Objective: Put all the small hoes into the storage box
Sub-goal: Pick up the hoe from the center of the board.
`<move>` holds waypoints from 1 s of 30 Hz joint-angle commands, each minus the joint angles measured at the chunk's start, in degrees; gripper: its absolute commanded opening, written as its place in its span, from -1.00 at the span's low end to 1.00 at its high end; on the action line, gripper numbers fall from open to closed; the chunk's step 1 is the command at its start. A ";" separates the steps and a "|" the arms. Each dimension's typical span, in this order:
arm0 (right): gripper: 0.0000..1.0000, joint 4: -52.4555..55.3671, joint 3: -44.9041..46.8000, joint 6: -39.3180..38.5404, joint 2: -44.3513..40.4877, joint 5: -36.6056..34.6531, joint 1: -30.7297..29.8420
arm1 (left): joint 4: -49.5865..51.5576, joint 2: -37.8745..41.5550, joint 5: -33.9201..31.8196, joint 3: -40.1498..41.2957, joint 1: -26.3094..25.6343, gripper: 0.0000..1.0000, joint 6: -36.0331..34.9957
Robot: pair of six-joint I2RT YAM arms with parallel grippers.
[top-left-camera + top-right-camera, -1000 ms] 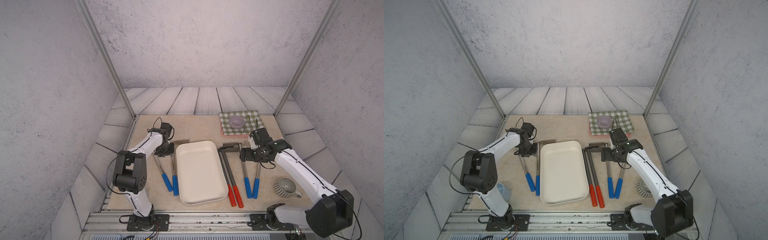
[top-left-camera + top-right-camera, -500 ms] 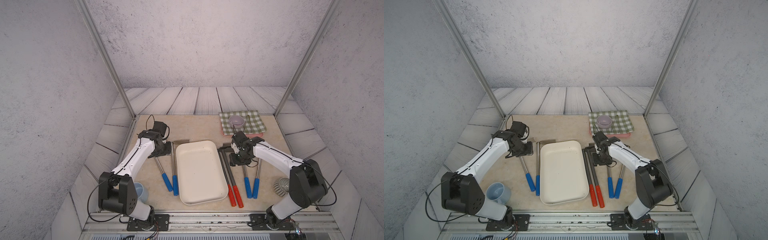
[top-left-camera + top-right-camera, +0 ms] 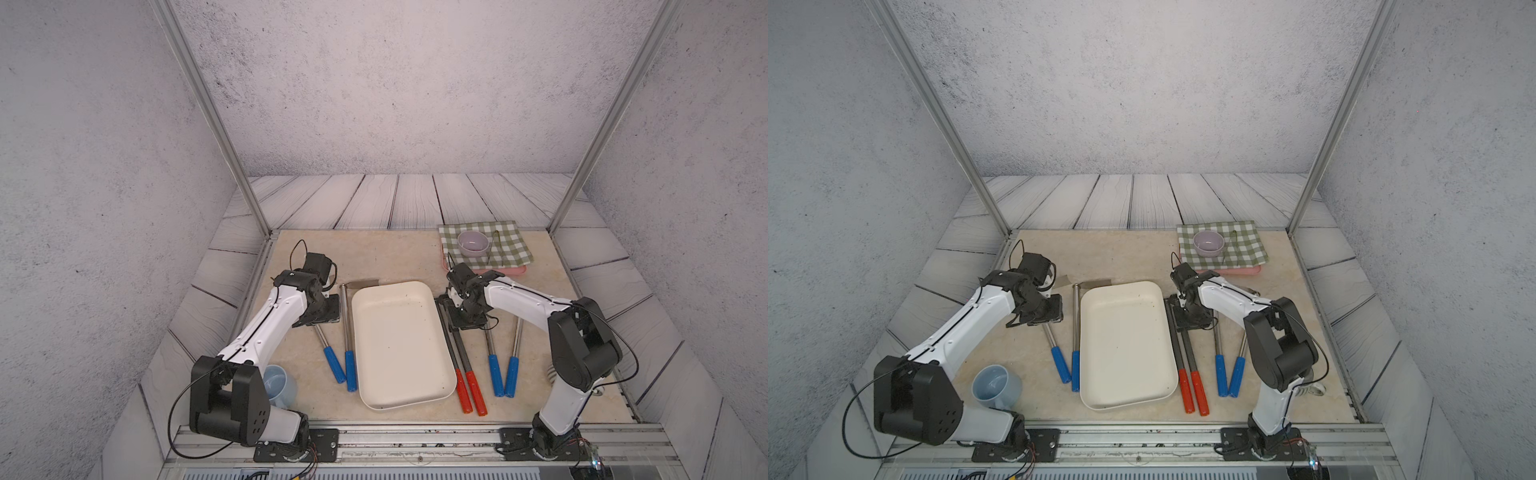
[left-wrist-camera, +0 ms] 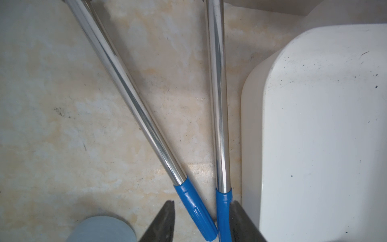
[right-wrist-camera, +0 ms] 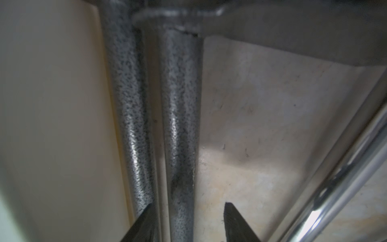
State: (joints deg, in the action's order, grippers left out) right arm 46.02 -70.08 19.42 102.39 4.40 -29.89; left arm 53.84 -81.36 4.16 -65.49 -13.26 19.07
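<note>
Obs.: left gripper [image 3: 324,311] hangs over the shafts of two blue-handled tools [image 3: 334,363] at 9 o'clock of the storage box [image 3: 399,286]. Its jaws are about half apart with nothing in them. It has risen a little and its elbow has swung outward in the last second, uncovering a blue cup [image 3: 278,384] by the base. The box is empty. At its 3 o'clock two dark shafts lie side by side. I take the outer one for the small hoe [image 3: 465,361], blade turned off square in the right wrist view; the inner red-handled tool [image 3: 451,357] lies against the box wall. Change: right gripper [image 3: 467,320] has left the blue-handled pair [image 3: 494,374] further out and come in over the hoe's shaft, jaws narrowed from wide to roughly half, straddling it with a gap on one side. Judgement: grasp under way, not clamped; the lift and the carry toward 9 o'clock remain.
</note>
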 commanded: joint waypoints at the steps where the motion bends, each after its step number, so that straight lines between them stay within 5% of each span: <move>1: 0.01 0.77 -0.84 -0.52 1.42 -0.45 -0.32 | 1.09 1.23 -0.51 0.86 -0.10 -0.08 -0.61; 30: -0.42 1.07 -0.06 -2.78 5.38 -1.77 -1.17 | 0.99 2.86 0.02 0.97 -0.10 -0.10 -0.02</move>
State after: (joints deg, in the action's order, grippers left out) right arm 45.78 -70.06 17.34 106.83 4.23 -30.92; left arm 53.95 -79.20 4.29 -64.07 -13.26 19.09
